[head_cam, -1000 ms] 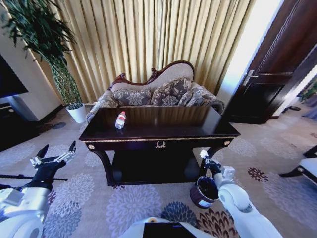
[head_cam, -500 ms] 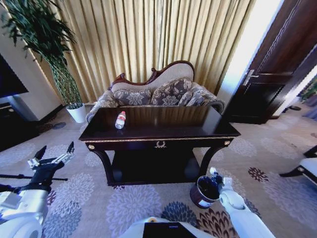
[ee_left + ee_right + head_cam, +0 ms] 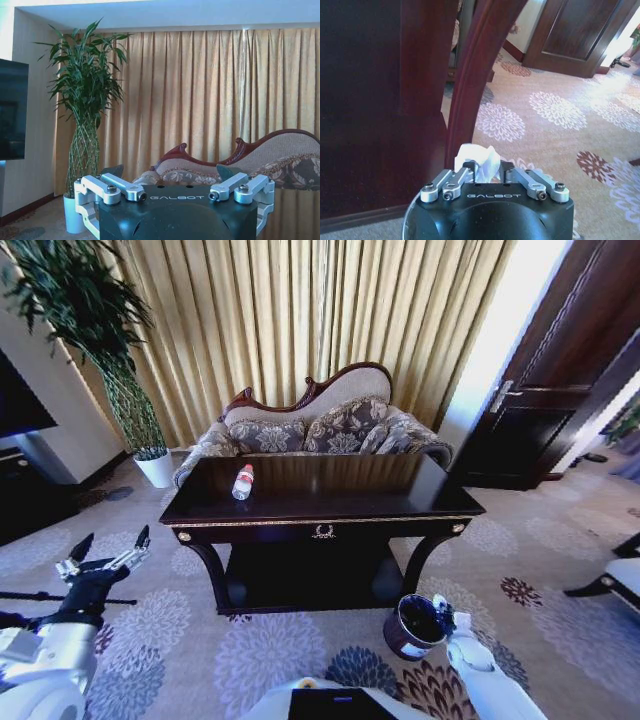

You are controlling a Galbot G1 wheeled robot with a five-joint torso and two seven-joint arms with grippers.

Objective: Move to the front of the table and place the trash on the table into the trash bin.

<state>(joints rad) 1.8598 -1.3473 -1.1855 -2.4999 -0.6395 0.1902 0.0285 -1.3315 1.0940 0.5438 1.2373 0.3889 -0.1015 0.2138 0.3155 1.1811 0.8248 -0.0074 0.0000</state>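
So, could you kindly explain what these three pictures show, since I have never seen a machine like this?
It is a wheeled robot with two arms. One picture looks down from its head; the others come from cameras on each wrist. On the table lies a plastic bottle. The right gripper, low beside the trash bin, is opening around a crumpled white tissue. The left gripper waits open, off to the table's left side. A sofa stands behind the table.
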